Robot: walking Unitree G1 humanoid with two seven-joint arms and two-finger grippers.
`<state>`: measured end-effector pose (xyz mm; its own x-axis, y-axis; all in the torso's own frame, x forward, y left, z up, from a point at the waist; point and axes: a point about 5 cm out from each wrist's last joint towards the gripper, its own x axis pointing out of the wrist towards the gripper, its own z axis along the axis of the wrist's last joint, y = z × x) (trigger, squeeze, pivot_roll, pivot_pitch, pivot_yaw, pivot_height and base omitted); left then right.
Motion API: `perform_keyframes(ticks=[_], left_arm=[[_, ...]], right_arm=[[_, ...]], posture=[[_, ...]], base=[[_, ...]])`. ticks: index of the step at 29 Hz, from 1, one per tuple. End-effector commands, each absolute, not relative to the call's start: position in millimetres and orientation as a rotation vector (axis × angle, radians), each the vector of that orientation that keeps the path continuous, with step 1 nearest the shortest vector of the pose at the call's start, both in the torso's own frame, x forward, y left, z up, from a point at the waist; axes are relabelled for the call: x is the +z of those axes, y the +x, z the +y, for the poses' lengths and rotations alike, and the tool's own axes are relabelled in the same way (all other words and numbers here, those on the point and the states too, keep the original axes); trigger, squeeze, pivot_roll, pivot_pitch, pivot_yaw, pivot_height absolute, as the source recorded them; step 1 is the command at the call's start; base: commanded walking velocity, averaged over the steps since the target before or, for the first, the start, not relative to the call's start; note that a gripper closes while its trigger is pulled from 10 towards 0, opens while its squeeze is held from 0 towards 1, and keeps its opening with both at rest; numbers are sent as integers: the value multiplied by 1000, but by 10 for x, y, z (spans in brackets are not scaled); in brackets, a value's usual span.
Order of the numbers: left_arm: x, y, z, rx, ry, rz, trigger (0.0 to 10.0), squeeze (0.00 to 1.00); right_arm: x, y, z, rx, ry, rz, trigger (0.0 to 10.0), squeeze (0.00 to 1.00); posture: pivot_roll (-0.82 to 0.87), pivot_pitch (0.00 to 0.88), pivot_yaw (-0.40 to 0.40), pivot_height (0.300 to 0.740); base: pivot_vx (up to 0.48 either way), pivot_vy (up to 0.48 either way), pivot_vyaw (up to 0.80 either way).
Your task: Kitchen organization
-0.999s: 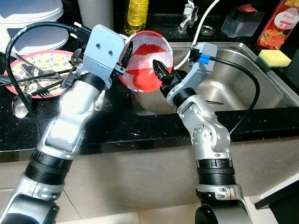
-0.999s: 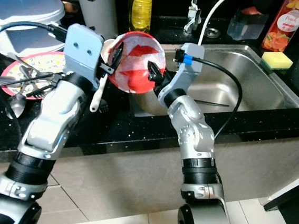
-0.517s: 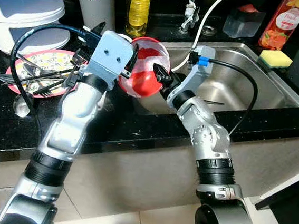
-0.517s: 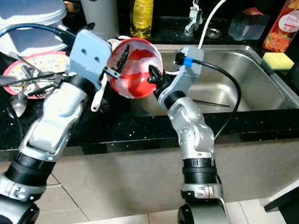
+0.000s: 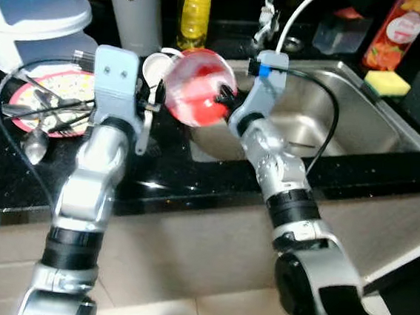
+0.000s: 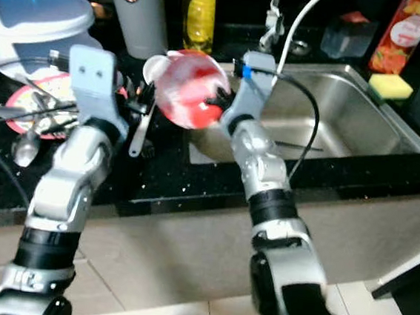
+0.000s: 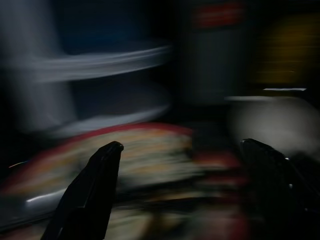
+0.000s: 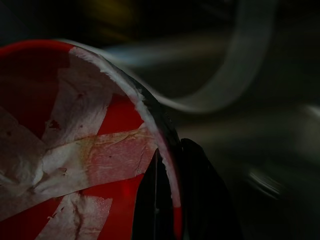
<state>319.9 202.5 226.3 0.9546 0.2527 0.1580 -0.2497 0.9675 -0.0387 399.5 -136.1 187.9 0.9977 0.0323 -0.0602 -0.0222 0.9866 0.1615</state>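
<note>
One thin rim pinch: your right pincer (image 5: 221,97) clamps the red bowl (image 5: 193,96) above the bench (image 5: 193,174) edge beside the sink (image 5: 333,117); swinging could slip it. Left pincer (image 7: 180,165) gapes empty.

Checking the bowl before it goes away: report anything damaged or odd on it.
The red bowl, pinched at its rim by the right gripper over the sink's left edge, is criss-crossed inside with strips of whitish, wrinkled tape, one stained brownish. It looks patched; no crack itself is visible.
</note>
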Motion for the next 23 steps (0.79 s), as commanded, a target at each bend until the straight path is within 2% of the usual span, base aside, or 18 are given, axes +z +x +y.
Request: perform_keyframes(ticks=[1,5,8,11,16,17,18,19,23], left_arm=[[2244,3177,2013,251,-22,-143,10000,0],[2193,3126,2018,248,30,-105,10000,0],[2164,3103,2033,254,40,-90,10000,0],[2155,3092,1964,213,45,-56,10000,0],[2171,3083,1906,187,43,-56,10000,0],[2178,3082,1901,186,43,-59,10000,0],[2182,3079,1897,185,44,-60,10000,0],[2187,3078,1895,184,44,-59,10000,0],[2198,3076,1889,178,43,-54,10000,0]], right_arm=[[1865,4002,-1361,-8,182,50,10000,0],[1952,4042,-1422,-55,285,-3,10000,0],[1999,4066,-1422,-49,253,-13,10000,0],[1931,4092,-1403,-52,139,23,10000,0],[1943,4093,-1359,-29,85,3,10000,0],[1954,4095,-1341,-18,72,-4,10000,388],[1960,4098,-1328,-10,66,-9,10000,388],[1977,4102,-1306,7,41,-21,10000,1000],[2021,4109,-1222,67,-124,-55,10000,1000]], posture=[[70,8,1,740],[78,9,-4,740],[76,10,-3,740],[76,10,-7,740],[77,10,-6,740],[77,10,-6,740],[77,10,-6,740],[77,10,-6,740],[79,8,-6,740]], base=[[0,0,0],[0,0,0],[0,0,0],[0,0,0],[0,0,0],[0,0,0],[0,0,0],[0,0,0],[0,0,0]])
